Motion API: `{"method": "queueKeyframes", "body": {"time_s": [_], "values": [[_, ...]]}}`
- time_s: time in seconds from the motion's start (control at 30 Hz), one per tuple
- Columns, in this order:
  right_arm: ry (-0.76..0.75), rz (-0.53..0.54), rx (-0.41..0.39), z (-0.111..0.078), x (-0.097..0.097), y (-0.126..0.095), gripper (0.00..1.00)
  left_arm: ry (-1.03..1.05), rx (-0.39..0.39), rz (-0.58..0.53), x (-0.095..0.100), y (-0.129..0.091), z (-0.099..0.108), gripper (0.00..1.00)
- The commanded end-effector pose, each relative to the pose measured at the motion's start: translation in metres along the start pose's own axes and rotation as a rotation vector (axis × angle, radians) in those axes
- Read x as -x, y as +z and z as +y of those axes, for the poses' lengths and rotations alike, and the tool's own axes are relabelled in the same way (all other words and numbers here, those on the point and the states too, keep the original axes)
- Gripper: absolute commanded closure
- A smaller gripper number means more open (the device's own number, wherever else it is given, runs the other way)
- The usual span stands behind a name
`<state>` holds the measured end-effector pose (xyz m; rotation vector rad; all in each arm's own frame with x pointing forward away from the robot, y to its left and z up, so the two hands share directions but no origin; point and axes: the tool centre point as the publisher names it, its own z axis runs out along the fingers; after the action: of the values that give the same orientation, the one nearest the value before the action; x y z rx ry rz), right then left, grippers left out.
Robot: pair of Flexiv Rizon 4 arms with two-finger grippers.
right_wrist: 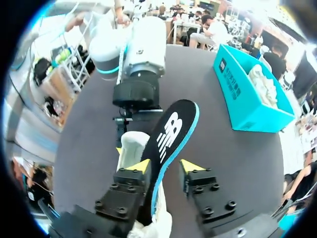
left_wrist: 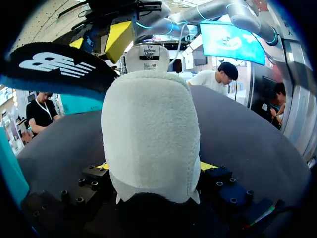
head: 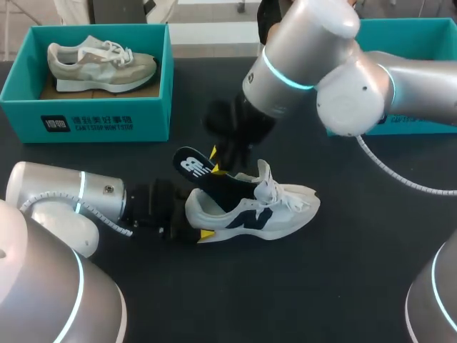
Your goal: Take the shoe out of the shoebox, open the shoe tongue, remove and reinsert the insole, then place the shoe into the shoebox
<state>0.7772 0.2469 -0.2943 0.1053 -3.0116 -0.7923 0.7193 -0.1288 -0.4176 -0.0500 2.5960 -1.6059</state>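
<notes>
White navy-logo sneaker point(head: 250, 213) upright on black table point(head: 343, 286), left gripper point(left_wrist: 156, 168) clamped on its heel, black blue-edged insole point(right_wrist: 171, 129) rising from it between parted fingers of right gripper point(right_wrist: 166, 166), touching 1.

Black table point(head: 357, 286), matte, dark all over. Directly on it: teal shoebox point(head: 86, 121) at far left, open top, long side facing front; second teal box point(head: 428, 32) at far right, only partly in view; white shoe point(head: 285, 207) with dark side logo near the middle, upright on its sole, toe pointing right, well apart from both boxes, nearer the front than either
</notes>
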Motion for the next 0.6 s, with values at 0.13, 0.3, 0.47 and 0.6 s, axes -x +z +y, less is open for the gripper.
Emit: {"method": "queueKeyframes", "body": {"time_s": [0.13, 0.3, 0.47, 0.6], "values": [[0.129, 0.119, 0.066, -0.0027, 0.0048, -0.0116, 0.0, 0.0, 0.004, 0.0, -0.0015, 0.0021, 0.0015, 1.0], [0.129, 0.119, 0.066, -0.0027, 0.0048, -0.0116, 0.0, 0.0, 0.004, 0.0, -0.0015, 0.0021, 0.0015, 1.0], [0.129, 0.119, 0.066, -0.0027, 0.0048, -0.0116, 0.0, 0.0, 0.004, 0.0, -0.0015, 0.0021, 0.0015, 1.0], [0.307, 0.135, 0.083, -0.0047, -0.0001, -0.0096, 0.0, 0.0, 0.004, 0.0, -0.0015, 0.0021, 0.0015, 1.0]]}}
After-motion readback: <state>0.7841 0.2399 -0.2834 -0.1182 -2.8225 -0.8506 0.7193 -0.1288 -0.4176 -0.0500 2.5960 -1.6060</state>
